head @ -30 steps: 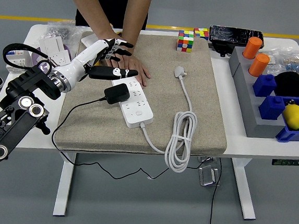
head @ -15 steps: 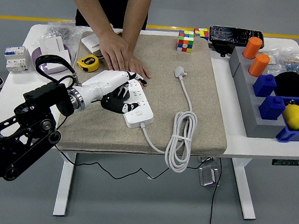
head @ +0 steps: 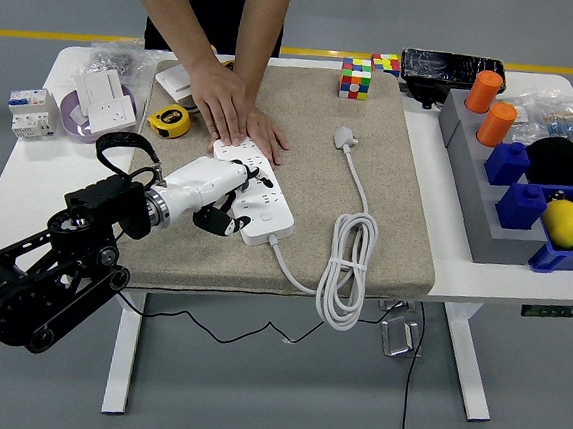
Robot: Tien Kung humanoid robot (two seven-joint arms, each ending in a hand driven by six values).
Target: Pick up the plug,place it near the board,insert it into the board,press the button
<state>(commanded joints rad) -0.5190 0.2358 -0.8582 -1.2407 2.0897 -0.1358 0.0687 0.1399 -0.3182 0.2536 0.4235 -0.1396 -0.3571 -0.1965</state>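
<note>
The white power strip (head: 265, 209) lies slantwise on the beige mat (head: 387, 213). Its own white cord (head: 347, 270) is coiled to the right and ends in a white plug (head: 344, 136). My left hand (head: 218, 196), white with black fingertips, rests at the strip's left side, fingers curled around the black plug (head: 216, 218), which is mostly hidden under the palm. A person's hands (head: 237, 115) lie flat on the strip's far end. The strip's button is at the end by the cord. My right arm is out of the picture.
Two colour cubes (head: 357, 78) and a black device (head: 452, 66) stand at the back. A yellow tape measure (head: 168, 121) and a purple bowl (head: 97, 108) of white sockets are at the left. A grey bin (head: 486, 227) with orange cylinders, blue blocks and a lemon (head: 565, 223) fills the right.
My left hand came down from above the person's hand onto the black plug on the strip and closed around it. The person's hands stayed on the strip.
</note>
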